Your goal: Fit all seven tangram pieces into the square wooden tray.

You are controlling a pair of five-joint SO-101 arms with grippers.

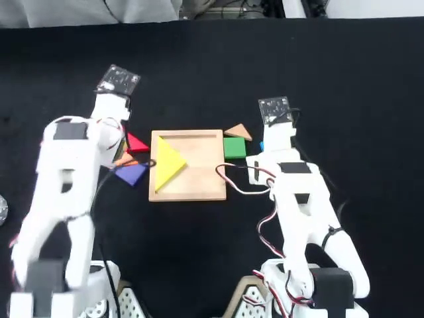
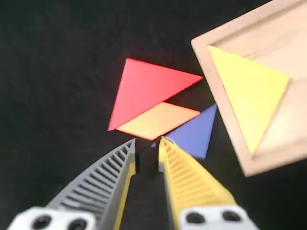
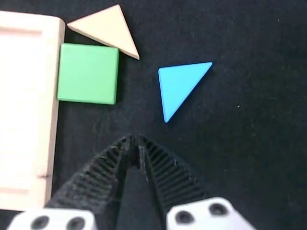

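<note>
Black bench (image 1: 344,79) carries the tray (image 1: 189,193) near its middle, with the yellow triangle (image 1: 169,162) seated inside. Your left fingers (image 2: 184,175) stand a narrow slit apart, as far as the wrist view lets you judge, and hold nothing. Just ahead of their tips the orange piece (image 2: 158,120) lies flat, one long side against the red triangle (image 2: 146,88) and the other along the violet triangle (image 2: 194,134). Its long axis runs crosswise to those fingers, with one sharp end toward the tray. You'd likely pinch across its short width. Your right fingers (image 3: 165,170) are pressed together and empty on the tray's far side, and the blue triangle (image 3: 180,86) lies ahead of them.
</note>
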